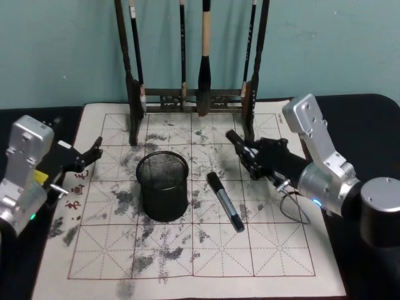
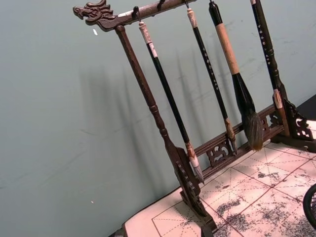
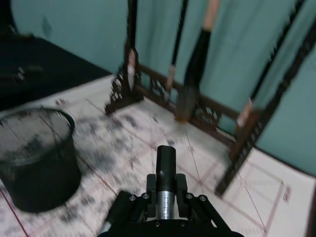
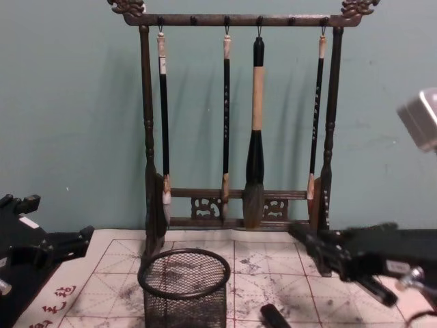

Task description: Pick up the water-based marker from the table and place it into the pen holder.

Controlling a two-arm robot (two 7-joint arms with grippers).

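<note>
Dark bench (image 1: 369,125) carries one white mat (image 1: 250,256), gridded red and smudged grey. Nearest on it, one marker (image 1: 225,201) lies flat, its black cap seemingly toward the rack. It is just right of the one pen holder (image 1: 162,200) and apart from it. Beyond the marker the right end effector (image 1: 236,142) hovers over the mat. The left end effector (image 1: 94,150) sits at the mat's left edge. Its jaws are apart. Farthest stands one wooden rack (image 1: 187,99) with four hanging brushes (image 1: 204,69), before a teal wall (image 1: 62,50).
</note>
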